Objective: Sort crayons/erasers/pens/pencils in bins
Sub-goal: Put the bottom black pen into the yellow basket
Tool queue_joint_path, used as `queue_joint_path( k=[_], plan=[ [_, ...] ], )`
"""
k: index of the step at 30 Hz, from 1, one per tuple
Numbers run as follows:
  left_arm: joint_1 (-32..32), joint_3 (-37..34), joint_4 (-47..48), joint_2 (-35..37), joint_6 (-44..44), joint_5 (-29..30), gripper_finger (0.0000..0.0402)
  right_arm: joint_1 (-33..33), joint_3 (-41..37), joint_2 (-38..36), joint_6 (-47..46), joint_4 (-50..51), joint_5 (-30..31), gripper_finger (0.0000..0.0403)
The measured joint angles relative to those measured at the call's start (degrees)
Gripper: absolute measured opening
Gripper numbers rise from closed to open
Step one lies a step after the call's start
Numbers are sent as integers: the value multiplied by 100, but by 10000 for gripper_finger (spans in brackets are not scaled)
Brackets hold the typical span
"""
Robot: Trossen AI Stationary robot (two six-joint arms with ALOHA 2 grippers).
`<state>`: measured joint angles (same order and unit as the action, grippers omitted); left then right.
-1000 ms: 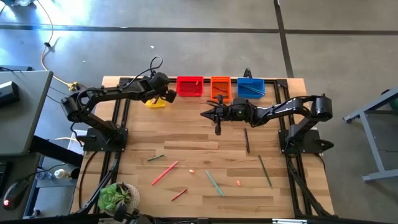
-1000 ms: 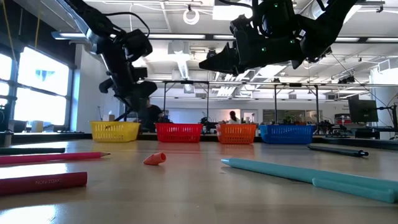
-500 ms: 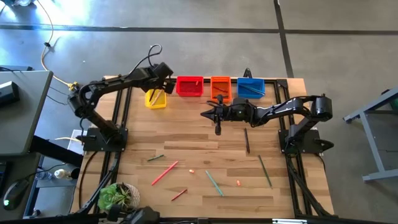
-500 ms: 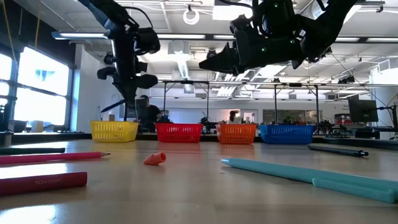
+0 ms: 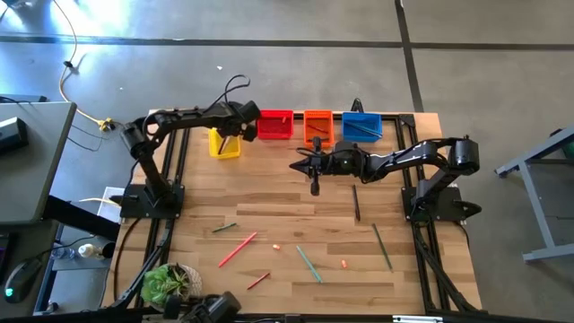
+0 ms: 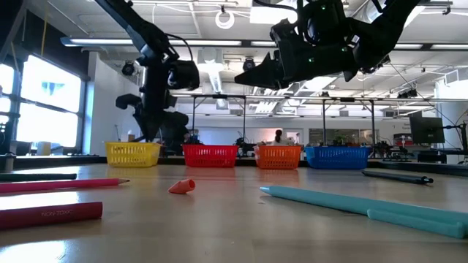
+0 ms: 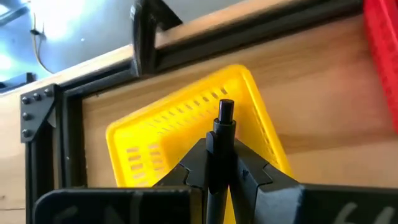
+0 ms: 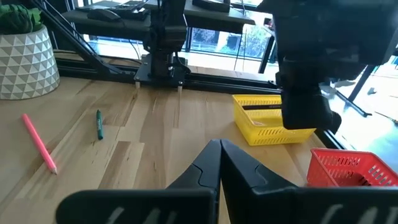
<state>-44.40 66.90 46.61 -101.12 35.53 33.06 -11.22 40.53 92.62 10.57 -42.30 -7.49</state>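
Note:
Four bins stand in a row at the table's far edge: yellow (image 5: 224,144), red (image 5: 274,126), orange (image 5: 317,126) and blue (image 5: 361,126). My left gripper (image 5: 244,130) hangs above the yellow bin's right side and is shut on a black pen (image 7: 222,134). My right gripper (image 5: 300,164) is shut and empty, hovering in front of the orange bin. An orange-pink eraser (image 5: 276,246) and another (image 5: 343,264) lie on the near half of the table among loose sticks. My left gripper pinches the black pen's shaft (image 7: 219,163) between its two fingers. The pen lies along the fingers and its end (image 7: 225,109) sticks out past the fingertips, over the yellow bin (image 7: 186,124). The pen is lifted clear of the table.
On the near half lie a pink pencil (image 5: 238,248), a short green stick (image 5: 224,228), a red crayon (image 5: 258,280), a teal pen (image 5: 308,264) and two dark pens (image 5: 356,203) (image 5: 383,247). A potted plant (image 5: 170,283) stands at the near left corner.
My left gripper has sunk a little over the yellow bin and swung a little toward the table's right edge, turning as it went; the yellow bin now shows uncovered. My right arm has kept still.

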Motion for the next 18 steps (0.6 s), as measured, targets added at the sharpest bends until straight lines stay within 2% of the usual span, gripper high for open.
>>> queue_joint_path(
  k=[3, 13, 18],
  plan=[
    [-17, 79, -33, -2, 28, 46, 28, 0, 0, 0, 17, 1, -2, 0],
    [-5, 85, -48, -1, -241, 115, 103, 0, 0, 0, 41, 2, -2, 0],
    [183, 85, -38, 170, -555, 517, 108, 0, 0, 0, 42, 4, 1, 0]
  ],
)
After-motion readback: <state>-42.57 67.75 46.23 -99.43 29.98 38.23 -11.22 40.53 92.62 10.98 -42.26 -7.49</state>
